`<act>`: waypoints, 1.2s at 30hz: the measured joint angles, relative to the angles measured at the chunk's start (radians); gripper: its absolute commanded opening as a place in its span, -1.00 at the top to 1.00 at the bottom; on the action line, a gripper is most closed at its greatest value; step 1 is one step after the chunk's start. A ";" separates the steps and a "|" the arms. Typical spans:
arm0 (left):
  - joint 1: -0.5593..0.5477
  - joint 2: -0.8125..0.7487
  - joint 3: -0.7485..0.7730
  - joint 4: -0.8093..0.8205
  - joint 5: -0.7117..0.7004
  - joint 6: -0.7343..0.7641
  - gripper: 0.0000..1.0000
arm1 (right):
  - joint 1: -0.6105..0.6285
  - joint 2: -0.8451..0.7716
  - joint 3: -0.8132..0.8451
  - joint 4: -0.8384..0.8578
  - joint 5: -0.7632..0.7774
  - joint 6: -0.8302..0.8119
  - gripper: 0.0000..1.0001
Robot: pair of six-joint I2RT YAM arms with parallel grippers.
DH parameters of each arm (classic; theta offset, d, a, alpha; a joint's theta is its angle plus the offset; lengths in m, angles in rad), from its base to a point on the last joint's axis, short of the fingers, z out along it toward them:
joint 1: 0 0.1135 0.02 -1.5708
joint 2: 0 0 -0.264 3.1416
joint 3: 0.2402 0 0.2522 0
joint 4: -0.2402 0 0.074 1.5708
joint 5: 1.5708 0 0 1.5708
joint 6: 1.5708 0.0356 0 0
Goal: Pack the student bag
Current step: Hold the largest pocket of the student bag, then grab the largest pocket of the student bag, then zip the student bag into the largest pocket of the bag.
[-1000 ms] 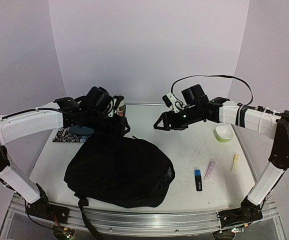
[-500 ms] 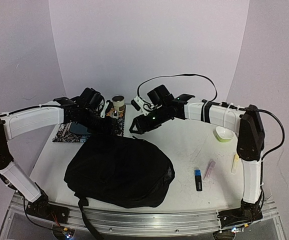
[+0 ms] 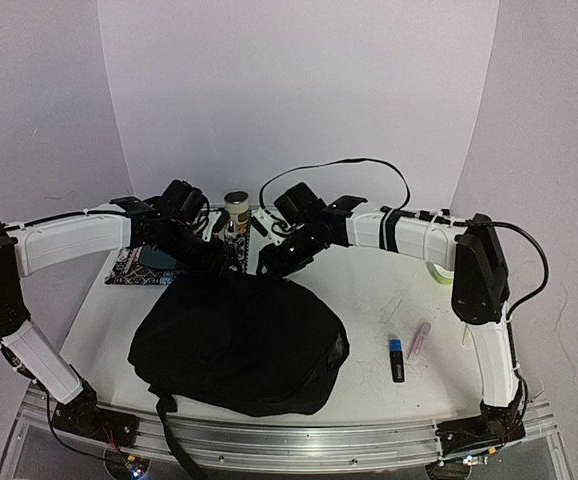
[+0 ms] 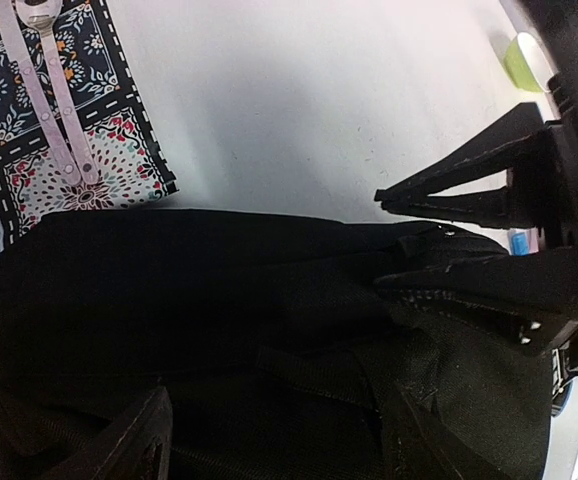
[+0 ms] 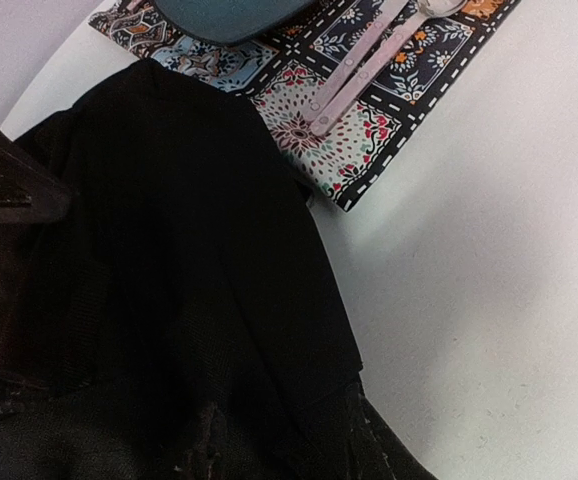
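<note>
Swinging in from the right, the right hand [image 3: 267,264] joins the wide-open left hand [image 3: 231,259] over the bag [image 3: 239,340], jaws narrowing, grip unclear, probably to open it.

Setting: robotics lab test cell, not a lived-in room. A white table [image 3: 389,290] is boxed in by plain pale backdrop panels [image 3: 299,100]. The left arm [image 3: 69,240] and right arm [image 3: 419,232] are bolted to an aluminium rail [image 3: 319,440], with a loose cable [image 3: 369,165] and a lit circuit board [image 3: 129,462] exposed. Everyday props are staged: student bag [image 3: 239,340], patterned placemat [image 3: 127,274].
</note>
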 measured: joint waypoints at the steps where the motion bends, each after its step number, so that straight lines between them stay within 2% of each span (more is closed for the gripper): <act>1: 0.000 0.000 0.000 0.000 0.003 0.001 -0.45 | 0.001 0.004 0.000 -0.003 0.007 0.000 0.24; 6: 0.002 0.007 0.000 -0.001 0.012 0.003 -0.44 | 0.008 0.031 0.023 -0.019 0.030 -0.002 0.33; 14: 0.003 0.007 0.000 -0.006 0.023 0.004 -0.41 | 0.018 0.038 0.031 -0.027 0.070 -0.006 1.00; 22: 0.004 0.008 -0.001 -0.008 0.020 0.003 -0.27 | 0.021 -0.020 -0.030 -0.031 0.166 -0.010 1.00; 28: 0.005 0.012 -0.014 -0.008 0.007 0.002 -0.08 | 0.018 -0.118 -0.112 -0.035 0.252 -0.008 1.00; 36: 0.008 0.018 -0.021 -0.014 -0.028 -0.008 0.01 | 0.001 -0.264 -0.305 -0.025 0.338 0.042 1.00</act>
